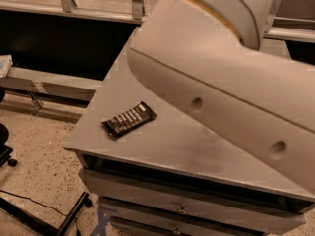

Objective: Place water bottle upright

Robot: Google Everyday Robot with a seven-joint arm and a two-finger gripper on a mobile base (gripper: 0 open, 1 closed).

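The water bottle is hidden behind my arm in the camera view. My large beige arm (221, 77) fills the upper right of the view and covers most of the grey tabletop (162, 136). My gripper is out of view, hidden by the arm. A black snack bar wrapper (129, 119) lies flat on the tabletop near its front left corner, left of the arm.
The tabletop sits on a grey drawer cabinet (187, 208) with its front edge facing the camera. A speckled floor (34, 181) with a black cable and a black frame lies to the left. A dark shelf unit (59, 38) stands behind on the left.
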